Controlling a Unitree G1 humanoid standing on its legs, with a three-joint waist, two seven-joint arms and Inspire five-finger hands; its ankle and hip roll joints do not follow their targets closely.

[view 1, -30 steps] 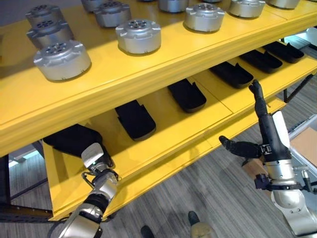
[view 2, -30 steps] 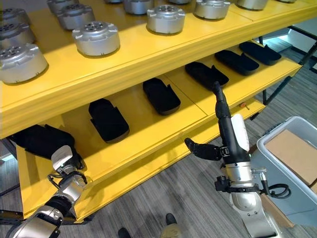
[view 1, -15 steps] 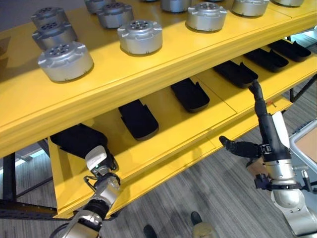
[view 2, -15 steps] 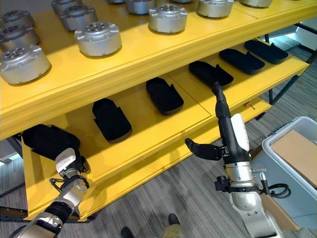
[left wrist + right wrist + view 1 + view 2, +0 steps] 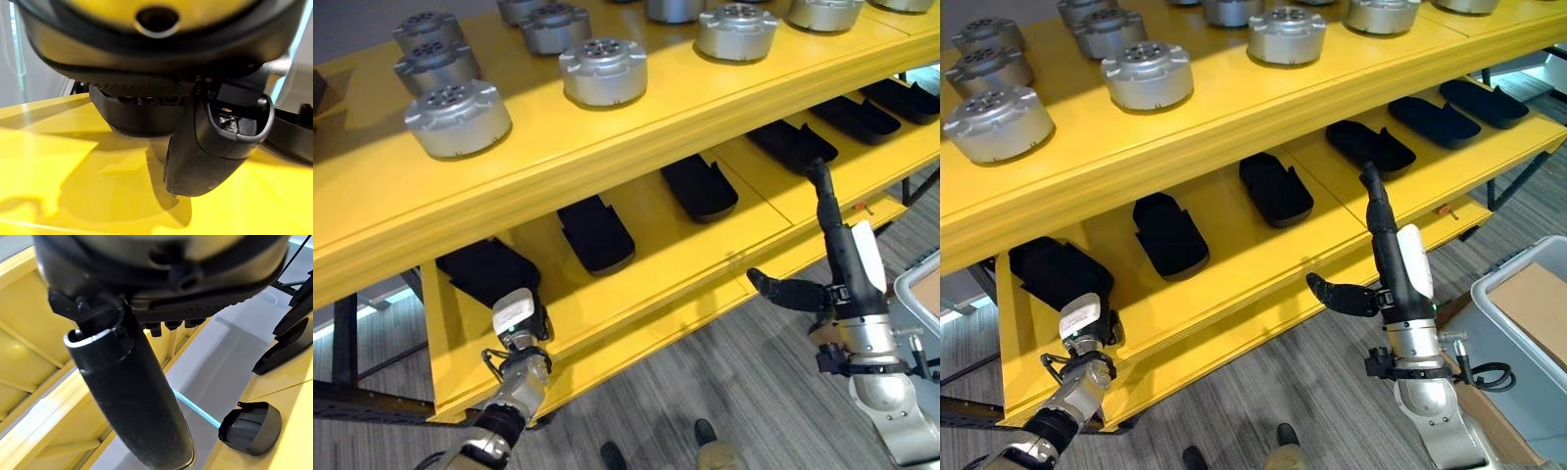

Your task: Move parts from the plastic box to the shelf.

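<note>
The left robot hand (image 5: 516,323) was seen low at the front edge of the yellow shelf (image 5: 636,264), just beside a black part (image 5: 487,271); whether its fingers were apart or together could not be told. More black parts (image 5: 699,186) were laid in a row along the lower shelf. Round silver parts (image 5: 603,70) were set on the top shelf. The right robot hand (image 5: 832,264) was held up with fingers straight and apart, nothing in it. A grey plastic box (image 5: 1528,333) was seen at the far right.

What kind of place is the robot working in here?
Probably a factory or parts store. A yellow shelf carries rows of silver round metal parts on top, black moulded parts lie in a row on the lower level, and a grey plastic box stands nearby.
</note>
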